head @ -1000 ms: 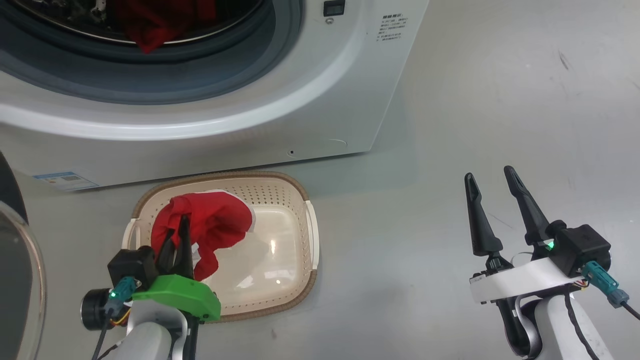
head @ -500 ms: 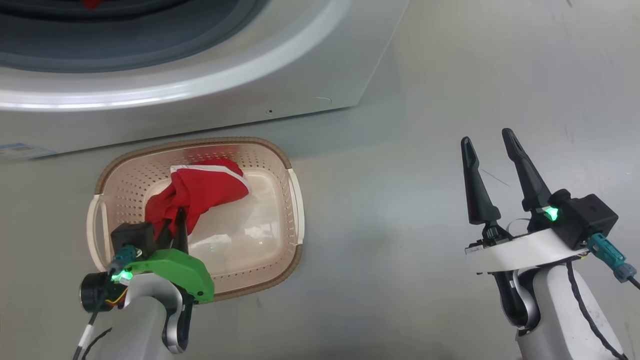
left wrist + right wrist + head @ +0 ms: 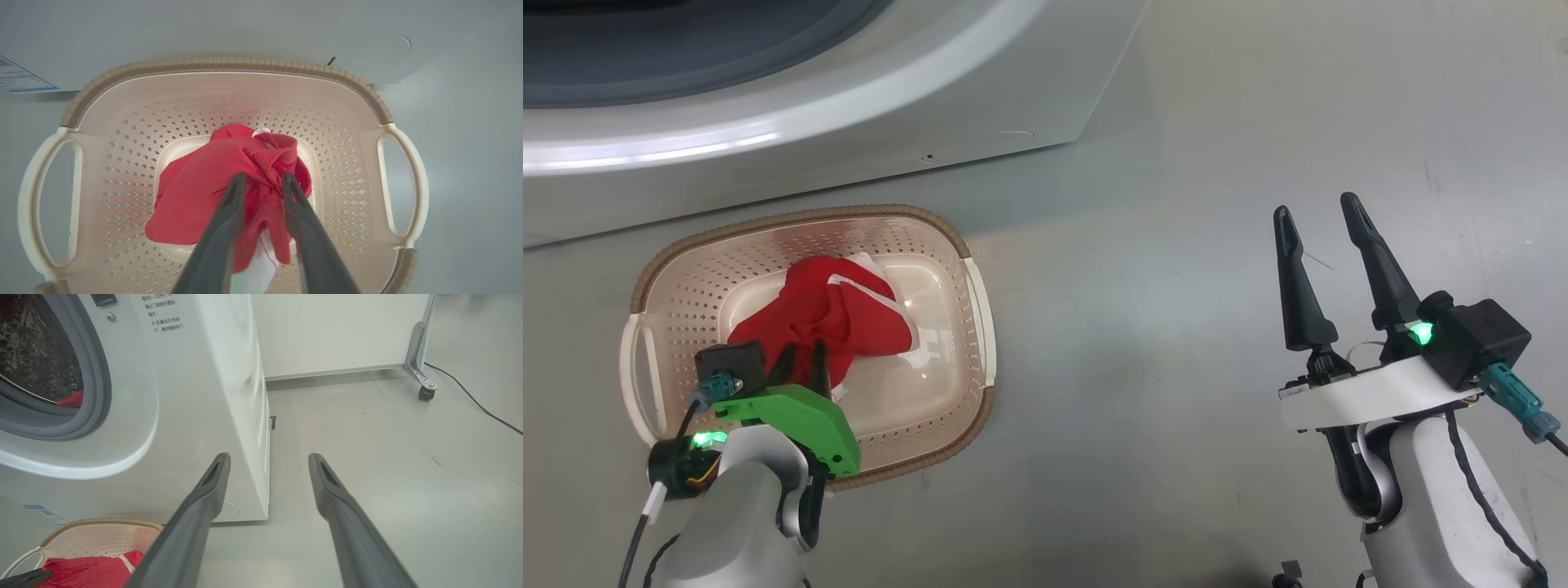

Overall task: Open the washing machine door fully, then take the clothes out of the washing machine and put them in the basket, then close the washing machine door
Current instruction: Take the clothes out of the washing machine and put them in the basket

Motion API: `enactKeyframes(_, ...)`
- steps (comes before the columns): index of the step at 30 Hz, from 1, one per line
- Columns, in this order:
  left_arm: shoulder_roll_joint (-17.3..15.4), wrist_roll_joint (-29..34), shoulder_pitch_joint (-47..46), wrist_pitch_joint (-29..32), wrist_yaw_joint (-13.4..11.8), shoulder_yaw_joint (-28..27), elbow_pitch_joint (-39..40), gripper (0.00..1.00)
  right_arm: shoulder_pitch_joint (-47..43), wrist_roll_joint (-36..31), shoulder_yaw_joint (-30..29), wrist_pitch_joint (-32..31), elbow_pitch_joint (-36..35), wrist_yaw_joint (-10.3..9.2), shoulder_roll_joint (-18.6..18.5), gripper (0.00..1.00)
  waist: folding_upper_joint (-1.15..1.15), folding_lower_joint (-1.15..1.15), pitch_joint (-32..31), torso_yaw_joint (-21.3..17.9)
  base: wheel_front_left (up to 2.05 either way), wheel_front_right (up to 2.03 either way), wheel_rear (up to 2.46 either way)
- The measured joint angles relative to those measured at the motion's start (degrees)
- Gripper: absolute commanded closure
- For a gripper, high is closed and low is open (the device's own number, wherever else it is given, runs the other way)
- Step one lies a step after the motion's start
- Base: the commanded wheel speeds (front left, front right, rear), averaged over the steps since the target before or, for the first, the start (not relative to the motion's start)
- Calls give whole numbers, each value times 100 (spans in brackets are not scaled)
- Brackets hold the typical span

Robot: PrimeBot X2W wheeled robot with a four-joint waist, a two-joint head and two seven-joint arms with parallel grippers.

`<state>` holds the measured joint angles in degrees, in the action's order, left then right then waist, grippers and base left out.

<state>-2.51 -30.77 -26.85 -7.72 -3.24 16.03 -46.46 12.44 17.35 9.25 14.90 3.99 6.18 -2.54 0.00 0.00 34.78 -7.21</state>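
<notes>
Grey floor (image 3: 1176, 367) lies nearest, and the right gripper (image 3: 1315, 204) is held over it, spread wide and empty. To its left, the left gripper (image 3: 262, 176) is parted slightly astride the clothes (image 3: 196, 183), which are heaped in the basket (image 3: 229, 65) (no pinch can be confirmed). Beyond, inside the washing machine (image 3: 196, 375), another red piece (image 3: 70, 400) is seen, up and behind the basket and judged nearer the left arm.

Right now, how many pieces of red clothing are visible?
2. One red bundle lies in the basket, at the left claw's tips. One red scrap shows inside the washing machine. More may be hidden deeper inside.
</notes>
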Motion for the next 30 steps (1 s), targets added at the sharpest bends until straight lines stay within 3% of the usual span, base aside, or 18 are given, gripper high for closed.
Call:
enactKeyframes(1, 0, 0, -38, -41, -1, -5, -35, 0, 3, 12, 1, 0, 10, 16, 0, 0, 0, 0, 1, -4, 0, 0, 0)
enactKeyframes(19, 35, 79, -251, -601, 191, 154, -449, 0, 32, 21, -131, 0, 190, 23, -1, 0, 0, 0, -329, 107, 0, 0, 0)
enactKeyframes(30, 46, 309, -243, -655, 237, 177, 241, 0, -40, -86, -404, 0, 272, 15, 1, 0, 0, 0, -782, 304, 0, 0, 0)
